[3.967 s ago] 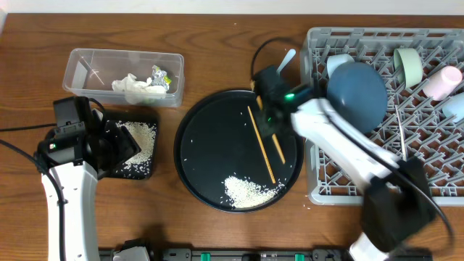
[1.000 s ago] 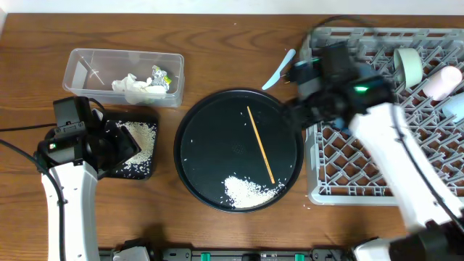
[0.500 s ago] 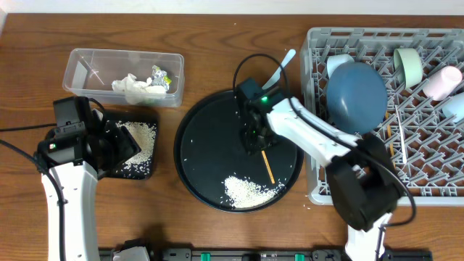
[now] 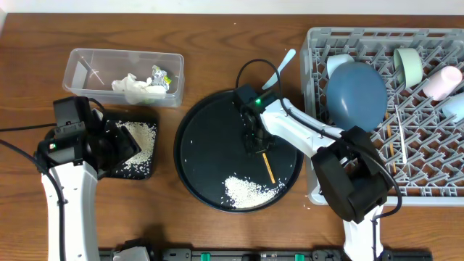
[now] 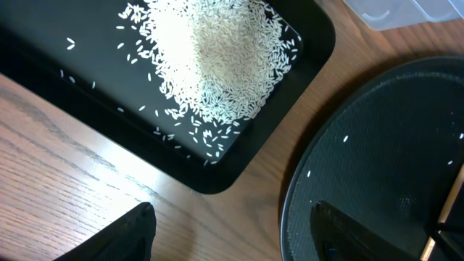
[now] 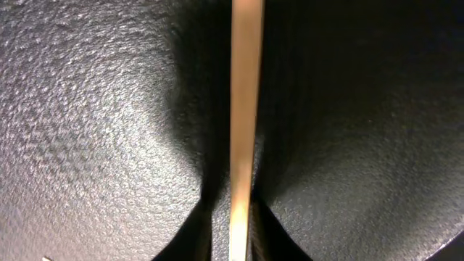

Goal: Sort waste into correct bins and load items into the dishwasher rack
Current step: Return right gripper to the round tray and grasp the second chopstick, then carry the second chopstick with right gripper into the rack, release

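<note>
My right gripper [image 4: 255,139] is down on the large round black tray [image 4: 199,145], closing on a wooden chopstick [image 4: 267,168]. In the right wrist view the chopstick [image 6: 245,109] runs between my two fingertips [image 6: 233,239]. A pile of rice [image 4: 246,191] lies at the tray's front. My left gripper [image 5: 232,232] is open and empty, hovering by the shallow black tray [image 4: 143,168], which holds rice [image 5: 210,61]. The clear tub [image 4: 87,59] holds the napkin [image 4: 133,87] and wrapper [image 4: 161,76]. The grey rack [image 4: 435,190] holds the dark-blue bowl [image 4: 357,96].
The rack also holds a mint-green bowl [image 4: 408,65], a pink cup [image 4: 444,82] and two light-blue cups. A white plastic utensil [image 4: 281,65] lies on the table between the round tray and the rack.
My right arm swung from the rack back down onto the round tray and settled over the chopstick. Two chopsticks lay on the tray earlier; one lies there now. The left arm has not moved.
</note>
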Motion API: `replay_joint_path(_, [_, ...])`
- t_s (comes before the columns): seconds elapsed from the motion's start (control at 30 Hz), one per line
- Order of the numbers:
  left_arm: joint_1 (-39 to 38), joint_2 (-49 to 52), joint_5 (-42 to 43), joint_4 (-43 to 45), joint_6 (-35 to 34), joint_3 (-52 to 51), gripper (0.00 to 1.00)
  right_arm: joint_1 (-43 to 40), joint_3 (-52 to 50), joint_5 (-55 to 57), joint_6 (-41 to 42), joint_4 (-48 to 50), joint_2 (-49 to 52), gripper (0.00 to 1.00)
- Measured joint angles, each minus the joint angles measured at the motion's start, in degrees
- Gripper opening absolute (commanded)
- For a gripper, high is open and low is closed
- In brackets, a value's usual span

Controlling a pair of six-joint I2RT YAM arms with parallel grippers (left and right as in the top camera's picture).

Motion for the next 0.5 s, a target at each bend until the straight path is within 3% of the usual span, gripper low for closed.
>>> replay_joint_path(0.1, [0.00,0.00,0.00,0.00,0.02,-0.02,0.70,0.00,0.00,0.11,0.26,0.00,0.00,0.01])
replay_joint_path(0.5, [0.00,0.02,0.00,0.00,0.00,-0.02,0.70,-1.09,3.91,-0.07,-0.66,-5.66,-1.22,0.01])
